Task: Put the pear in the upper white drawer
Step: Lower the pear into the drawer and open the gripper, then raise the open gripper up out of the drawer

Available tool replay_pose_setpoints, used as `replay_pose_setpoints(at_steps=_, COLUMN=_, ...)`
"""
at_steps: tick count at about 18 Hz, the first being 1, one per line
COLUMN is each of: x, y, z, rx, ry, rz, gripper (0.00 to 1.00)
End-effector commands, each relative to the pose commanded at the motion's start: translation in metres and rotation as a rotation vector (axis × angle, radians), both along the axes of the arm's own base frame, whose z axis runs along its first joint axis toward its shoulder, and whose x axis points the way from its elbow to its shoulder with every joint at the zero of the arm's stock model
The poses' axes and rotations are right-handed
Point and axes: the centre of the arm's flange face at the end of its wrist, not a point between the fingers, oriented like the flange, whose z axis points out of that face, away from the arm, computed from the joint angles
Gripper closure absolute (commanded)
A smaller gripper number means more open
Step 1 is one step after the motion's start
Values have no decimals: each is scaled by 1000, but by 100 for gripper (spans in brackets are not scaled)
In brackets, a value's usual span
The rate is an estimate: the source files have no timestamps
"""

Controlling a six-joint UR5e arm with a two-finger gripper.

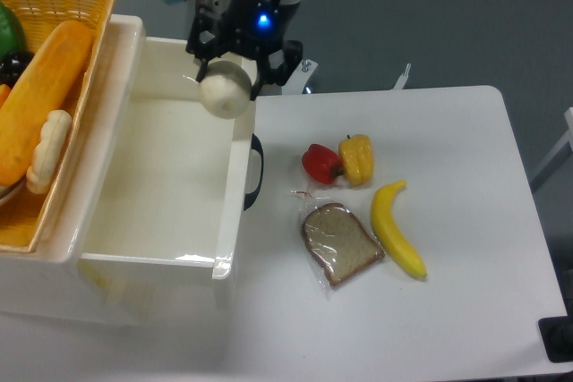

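One fixed high view, steeply down over table (pixel 430 310) and upper white drawer (pixel 161 176).

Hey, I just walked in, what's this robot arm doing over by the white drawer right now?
The gripper holds the pear in its jaws, over the back right corner of the open upper white drawer. The drawer looks empty inside. The pear is not yet released. On the table to the right lie a red pepper, a yellow bell pepper, a banana and a wrapped bread slice.
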Motion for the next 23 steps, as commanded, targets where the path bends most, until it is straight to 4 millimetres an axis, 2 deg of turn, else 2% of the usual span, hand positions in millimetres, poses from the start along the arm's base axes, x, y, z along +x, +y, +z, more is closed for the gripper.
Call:
replay_pose_setpoints(at_steps=5, x=8, y=13, z=-8, rx=-8, ry=-10, rz=-34, gripper=31)
replay_pose_setpoints(at_steps=8, x=14, y=20, z=-14, rx=-18, ry=-18, rz=-52, gripper=27)
replay_pose_setpoints(at_steps=9, x=15, y=21, z=-14, rx=-18, ry=-18, rz=-55, gripper=25)
replay_pose_setpoints(at_steps=11, x=13, y=23, z=-15, rx=-8, ry=-5, rz=-57, gripper=13)
replay_pose_setpoints(at_steps=12, x=15, y=25, z=-16, rx=-9, ry=-6, rz=-60, gripper=13)
replay_pose_setpoints(at_steps=14, x=15, y=25, z=-16, rx=-6, ry=-3, rz=-65, gripper=8)
replay_pose_setpoints(at_steps=20, x=16, y=24, z=-11, rx=0, ry=7, rz=-67, gripper=7)
replay_pose_setpoints(at_steps=23, x=11, y=25, z=-4, rx=24, ry=35, rz=-66, gripper=0)
